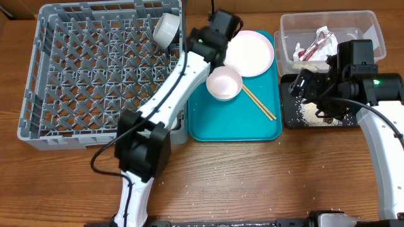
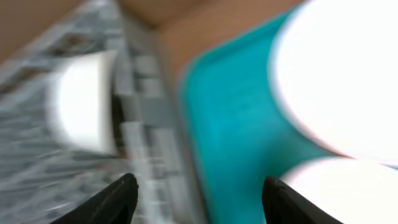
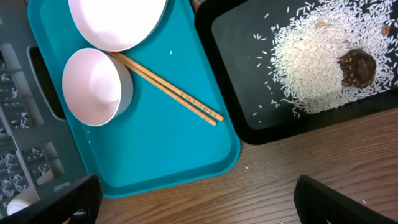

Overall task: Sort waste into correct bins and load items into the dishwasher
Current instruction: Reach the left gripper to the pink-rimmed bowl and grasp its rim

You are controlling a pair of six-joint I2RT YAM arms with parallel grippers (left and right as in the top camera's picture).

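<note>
left end effector (image 2: 199,186): fingers apart, nothing between them, at teal tray's (image 1: 233,123) far left corner, beside rack (image 1: 38,75). cup (image 2: 84,102) lies tilted in rack's far right corner. right end effector (image 3: 198,186): wide, empty, near black tray's (image 3: 236,93) left edge. plate (image 1: 252,53), bowl (image 1: 224,84), chopsticks (image 3: 168,87) on teal tray; chopsticks touch bowl. rice (image 3: 311,62), lump (image 3: 356,67) in black tray. wrapper (image 1: 315,45) in tub (image 1: 372,31).

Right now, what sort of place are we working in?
Likely a staged dish-clearing station on a wooden table: grey plastic lattice dish rack, teal serving tray with white crockery, shallow black tray of loose rice.
</note>
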